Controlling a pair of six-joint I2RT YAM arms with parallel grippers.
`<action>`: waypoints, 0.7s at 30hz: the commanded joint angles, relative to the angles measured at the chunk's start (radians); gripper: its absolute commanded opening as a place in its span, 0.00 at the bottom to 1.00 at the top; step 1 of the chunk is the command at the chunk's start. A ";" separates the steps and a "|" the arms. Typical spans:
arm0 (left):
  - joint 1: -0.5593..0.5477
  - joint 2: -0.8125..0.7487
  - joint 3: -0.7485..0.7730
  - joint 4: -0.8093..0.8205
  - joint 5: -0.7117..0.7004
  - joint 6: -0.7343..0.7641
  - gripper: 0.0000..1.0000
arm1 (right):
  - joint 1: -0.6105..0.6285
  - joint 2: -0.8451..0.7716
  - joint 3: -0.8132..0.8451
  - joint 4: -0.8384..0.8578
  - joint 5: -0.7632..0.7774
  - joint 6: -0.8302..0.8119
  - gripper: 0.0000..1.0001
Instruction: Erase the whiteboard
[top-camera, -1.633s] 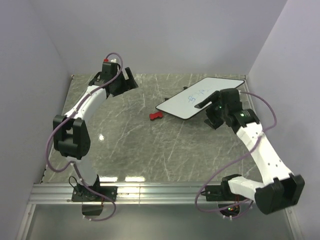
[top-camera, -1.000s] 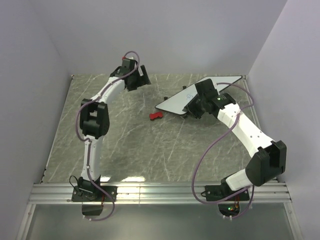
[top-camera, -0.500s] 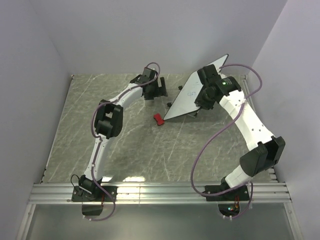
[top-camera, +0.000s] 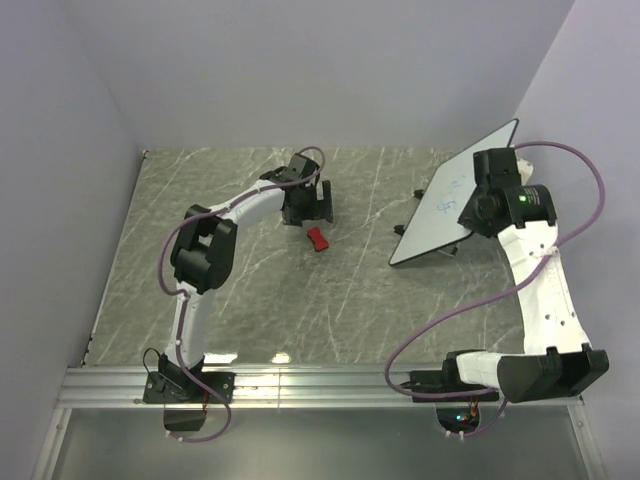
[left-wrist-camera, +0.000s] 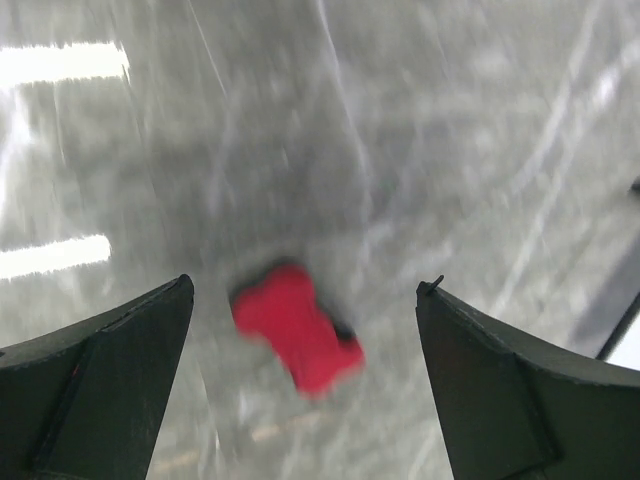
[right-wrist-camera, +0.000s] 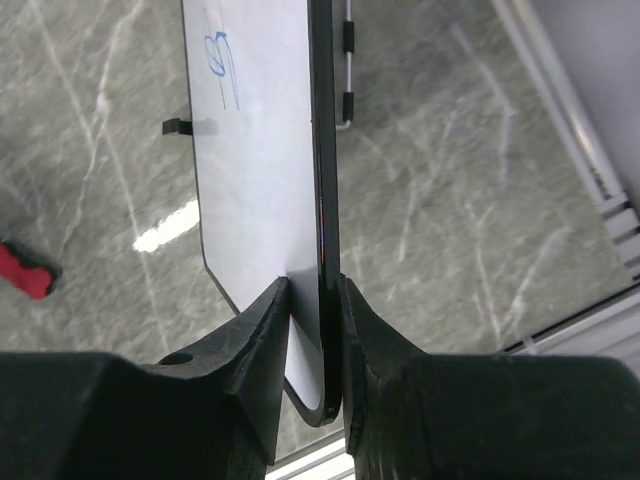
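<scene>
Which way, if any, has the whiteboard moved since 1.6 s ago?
Yes. The whiteboard, then propped at a slant on its stand, is now tilted up on edge in the right gripper and has shifted right, toward the right wall.

The left arm (top-camera: 255, 205) and right arm (top-camera: 548, 290) have white links; their joints are black and blocky; a purple cable (top-camera: 440, 316) loops along each; the fingers (left-wrist-camera: 100, 400) are matte black wedges.
</scene>
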 joint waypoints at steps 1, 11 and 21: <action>-0.002 -0.149 -0.031 -0.009 -0.030 -0.001 0.99 | -0.024 -0.033 -0.010 0.027 0.133 -0.112 0.00; -0.081 -0.252 -0.179 -0.075 -0.132 -0.151 0.99 | 0.109 -0.088 -0.087 0.122 -0.178 -0.175 0.00; -0.131 -0.250 -0.235 -0.081 -0.174 -0.266 1.00 | 0.172 -0.297 -0.231 0.082 -0.393 -0.186 0.00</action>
